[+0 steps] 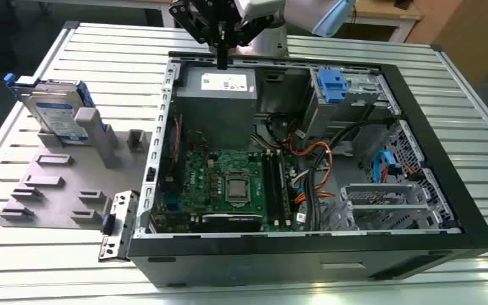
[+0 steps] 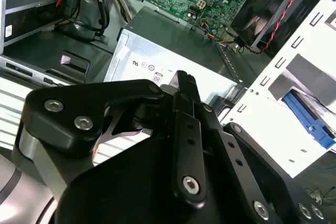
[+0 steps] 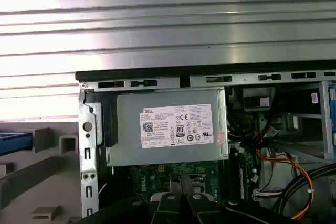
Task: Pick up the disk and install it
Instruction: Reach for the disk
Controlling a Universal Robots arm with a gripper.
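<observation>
The disk [image 1: 58, 113], a silver drive with a white-and-blue label and a blue frame, stands upright in a slot of the grey fixture [image 1: 58, 184] at the exterior view's left, outside the computer case [image 1: 312, 248]. My gripper [image 1: 223, 62] hangs far from it, over the case's back edge just above the grey power supply box [image 1: 218, 86]. Its black fingers are pressed together with nothing between them. In the second wrist view the gripper [image 2: 185, 80] points at the power supply [image 2: 173, 51]. In the first wrist view the gripper [image 3: 182, 184] sits below the labelled box [image 3: 168, 127].
The open case holds a green motherboard [image 1: 227, 184], orange and black cables [image 1: 312, 159] and a drive bay with a bare blue tab [image 1: 332, 86] at the back right. A loose metal bracket [image 1: 119, 225] lies by the case's front left corner. All rests on a slatted metal table [image 1: 108, 57].
</observation>
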